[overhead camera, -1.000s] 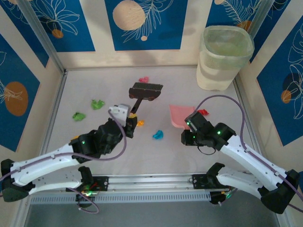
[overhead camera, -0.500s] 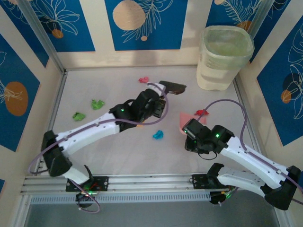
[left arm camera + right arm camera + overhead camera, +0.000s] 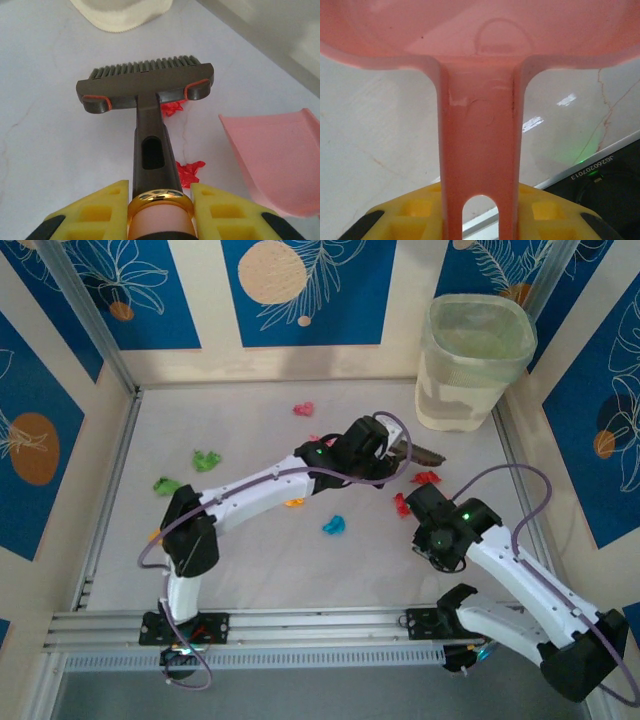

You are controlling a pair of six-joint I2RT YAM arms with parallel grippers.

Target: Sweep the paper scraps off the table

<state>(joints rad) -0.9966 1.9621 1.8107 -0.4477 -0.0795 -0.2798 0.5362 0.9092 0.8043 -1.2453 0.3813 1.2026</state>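
Dark plastic brush with a thin handle is clamped in the closed left gripper. The right gripper is closed on the handle of the flat pink plastic dustpan. Two red crumpled paper scraps lie on the whitish-grey worktop, under and beside the brush, near the dustpan. Set the bristles down on the far side of both scraps, then draw them towards the dustpan lip. Press that lip flat, or scraps may slip underneath. Pink, green, orange and cyan scraps lie well apart; take them afterwards.
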